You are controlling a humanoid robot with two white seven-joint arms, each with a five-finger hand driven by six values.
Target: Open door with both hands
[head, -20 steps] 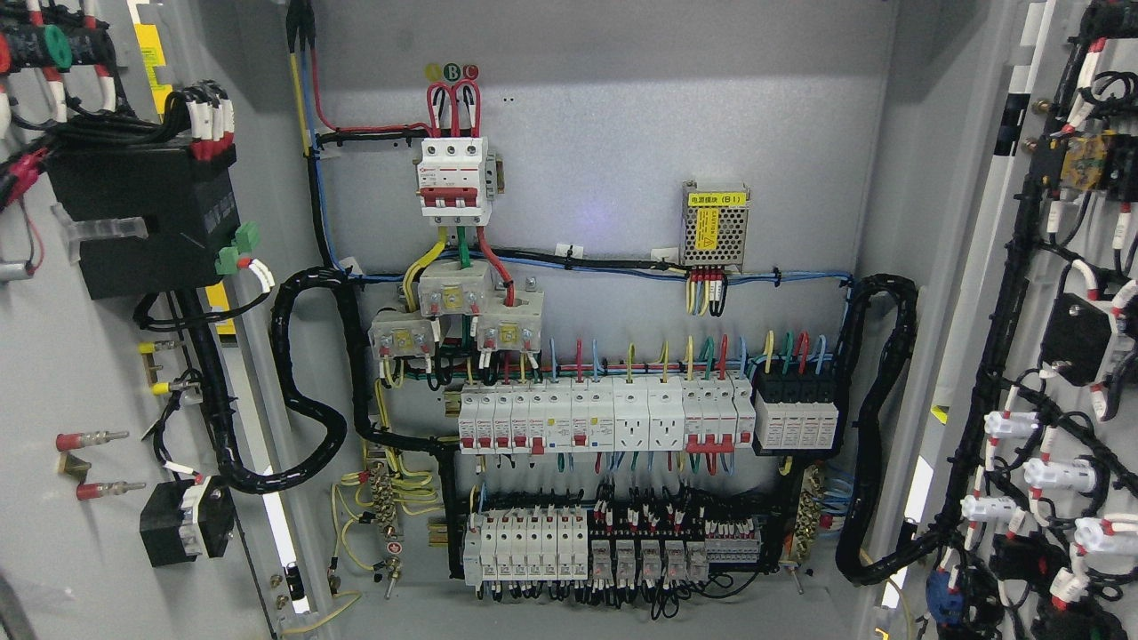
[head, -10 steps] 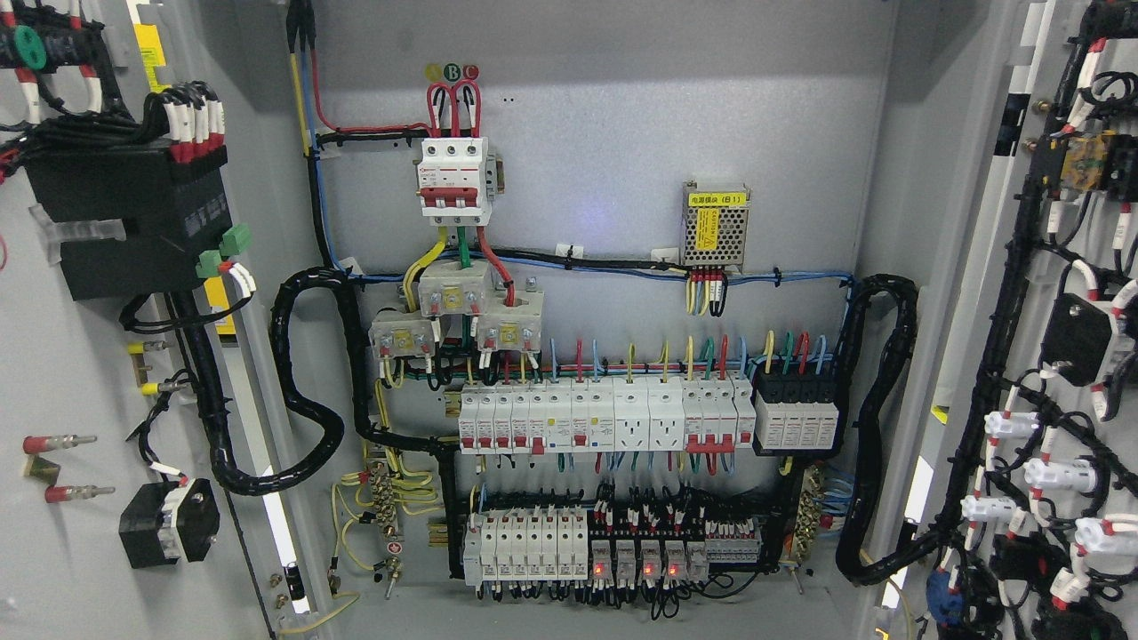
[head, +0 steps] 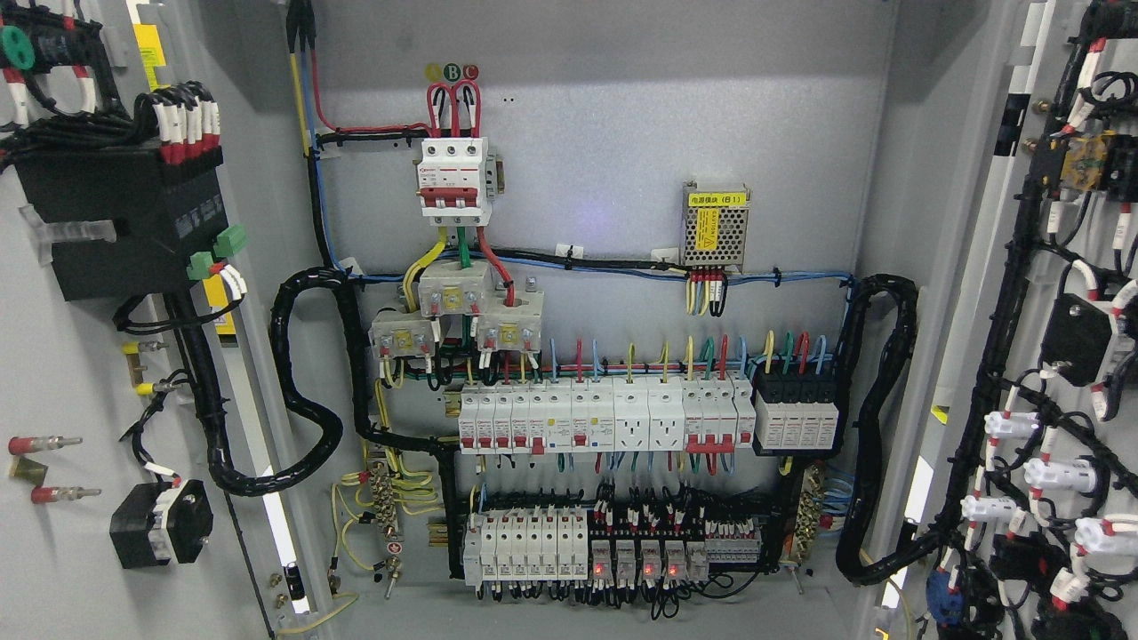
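Cabinet interior is filling the head view, both doors standing swung wide. Left door (head: 53, 373) is showing its inner face at 9 o'clock, carrying a black module (head: 124, 222) and wiring. Right door (head: 1058, 356) is sitting at 3 o'clock, lined with black cable looms and white connectors. Back panel (head: 622, 133) is holding a red-and-white main breaker (head: 455, 180) toward 12 o'clock, a breaker row (head: 605, 418) at centre, and relays (head: 640, 560) glowing red toward 6 o'clock. Neither robot hand is showing, so finger state cannot be told.
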